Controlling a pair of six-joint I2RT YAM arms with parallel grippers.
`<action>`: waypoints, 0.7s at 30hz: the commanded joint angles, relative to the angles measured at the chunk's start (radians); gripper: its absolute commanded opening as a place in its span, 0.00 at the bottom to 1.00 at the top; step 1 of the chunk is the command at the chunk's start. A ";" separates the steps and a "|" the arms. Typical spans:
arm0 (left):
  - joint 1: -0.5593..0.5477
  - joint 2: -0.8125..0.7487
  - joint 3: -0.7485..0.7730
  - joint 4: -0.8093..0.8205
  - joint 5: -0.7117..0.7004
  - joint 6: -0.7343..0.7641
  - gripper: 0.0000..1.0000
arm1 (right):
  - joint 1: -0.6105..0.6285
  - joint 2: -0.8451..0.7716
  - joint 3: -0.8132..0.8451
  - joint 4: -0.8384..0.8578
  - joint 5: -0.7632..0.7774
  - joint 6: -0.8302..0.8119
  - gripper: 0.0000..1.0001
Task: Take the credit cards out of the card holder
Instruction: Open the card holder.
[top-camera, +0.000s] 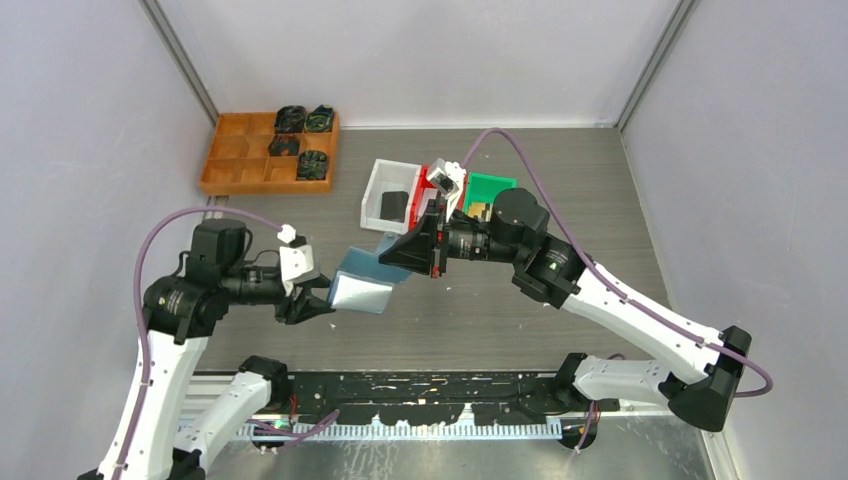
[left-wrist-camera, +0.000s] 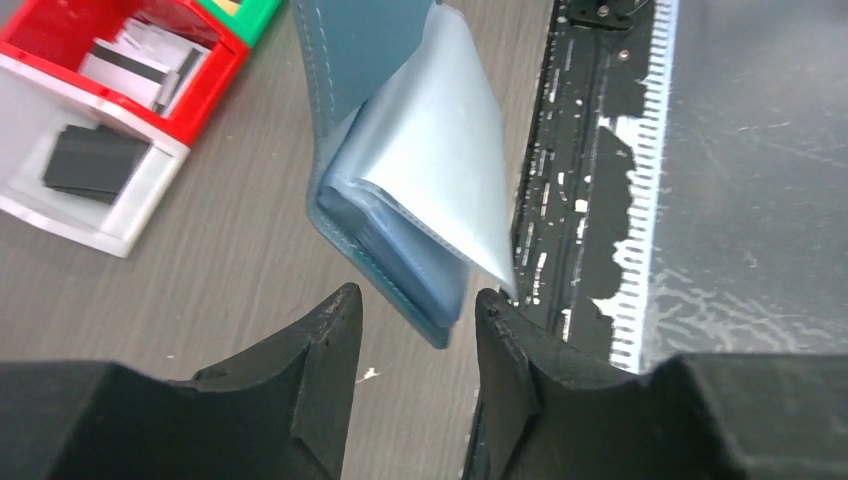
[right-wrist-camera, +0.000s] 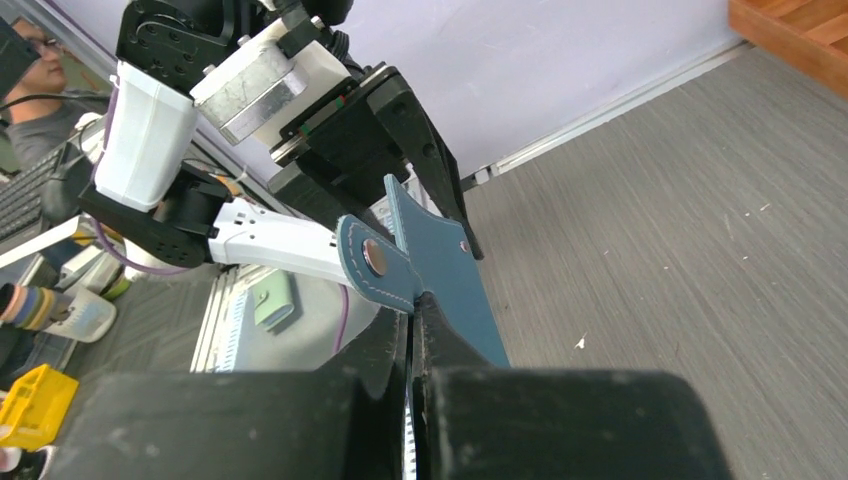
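Note:
The slate-blue card holder (top-camera: 362, 285) hangs open above the table between my two grippers. My right gripper (top-camera: 397, 250) is shut on its flap (right-wrist-camera: 450, 280), next to the snap tab (right-wrist-camera: 375, 260). My left gripper (top-camera: 322, 300) is open. In the left wrist view the holder's lower corner (left-wrist-camera: 440, 320) sits between the fingertips (left-wrist-camera: 335, 325), close to the right one and not clamped. Pale clear sleeves (left-wrist-camera: 440, 150) fan out of the holder. No tan-gold credit card shows in the holder; any inside are hidden.
White bin (top-camera: 375, 190) holding a black card, red bin (top-camera: 430, 178) holding grey cards and green bin (top-camera: 490, 185) stand behind the holder. A wooden compartment tray (top-camera: 235, 160) sits at the back left. The black rail (top-camera: 420, 385) runs along the near edge.

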 joint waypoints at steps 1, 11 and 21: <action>-0.002 -0.060 -0.039 0.158 -0.041 -0.040 0.41 | 0.002 0.017 0.053 0.069 -0.061 0.043 0.01; -0.003 -0.053 -0.053 0.234 -0.029 -0.098 0.29 | 0.002 0.063 0.076 0.111 -0.111 0.100 0.01; -0.003 -0.015 -0.006 0.254 0.118 -0.235 0.37 | 0.001 0.121 0.094 0.163 -0.164 0.161 0.01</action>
